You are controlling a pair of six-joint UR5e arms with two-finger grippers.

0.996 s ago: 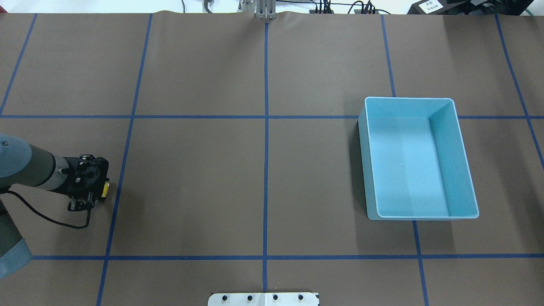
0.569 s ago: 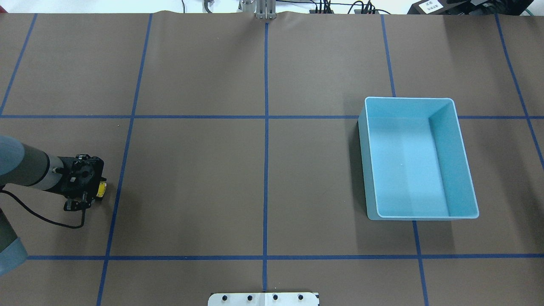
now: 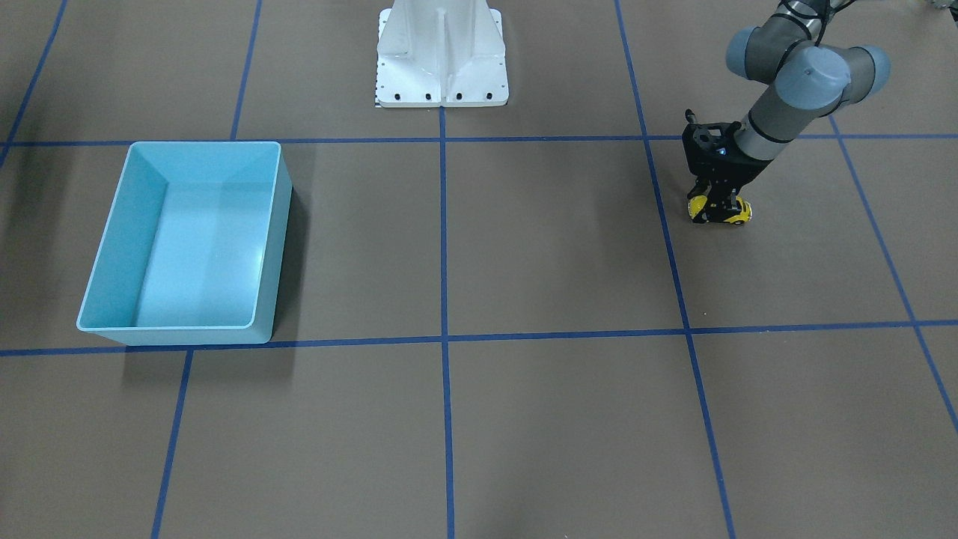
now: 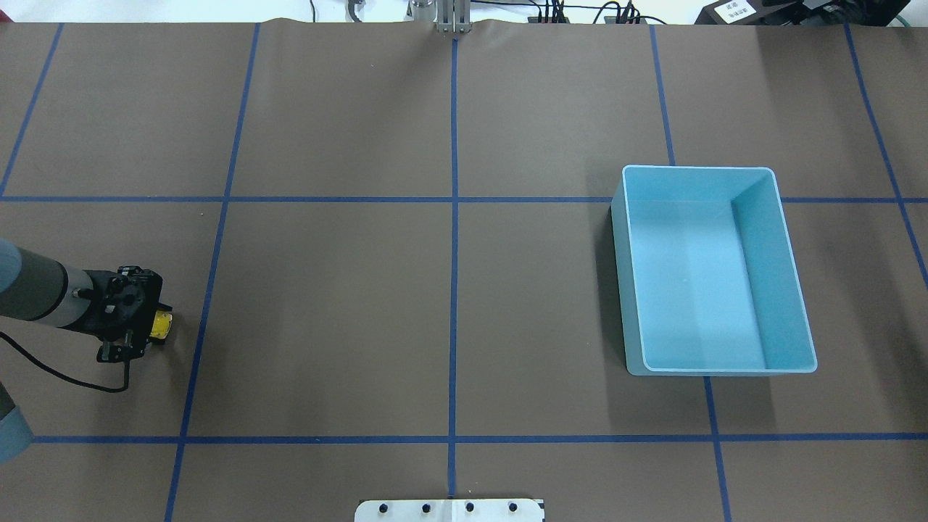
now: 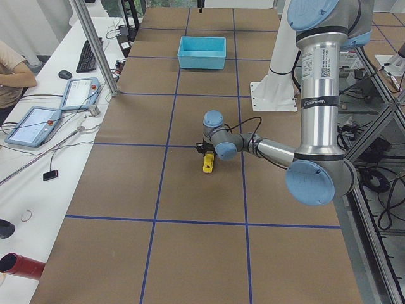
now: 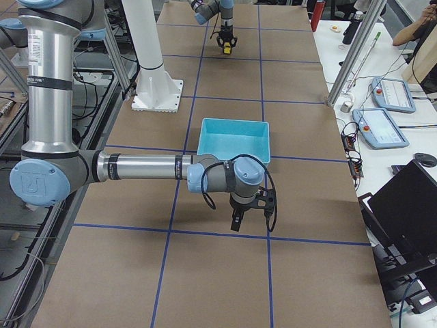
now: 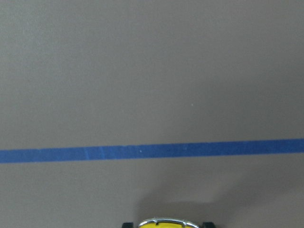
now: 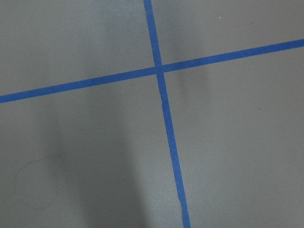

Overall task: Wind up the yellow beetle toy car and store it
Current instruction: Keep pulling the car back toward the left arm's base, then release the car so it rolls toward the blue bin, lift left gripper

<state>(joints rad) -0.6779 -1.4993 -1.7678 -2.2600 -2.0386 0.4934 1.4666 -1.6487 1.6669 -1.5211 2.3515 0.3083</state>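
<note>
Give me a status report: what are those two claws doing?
Left gripper shut on yellow beetle toy car, wheels on table. Right gripper near light-blue bin, wide open. Nothing between car and bin.

No text can be read with certainty. The white card (image 4: 732, 9) beyond the surface's far edge bears dark characters, too small to read. The printed strips on the left arm's upright tube (image 5: 311, 76) and the right arm's forearm (image 6: 179, 166) are illegible. The emblem on the blue joint cap (image 6: 34, 183) is indistinct.
</note>
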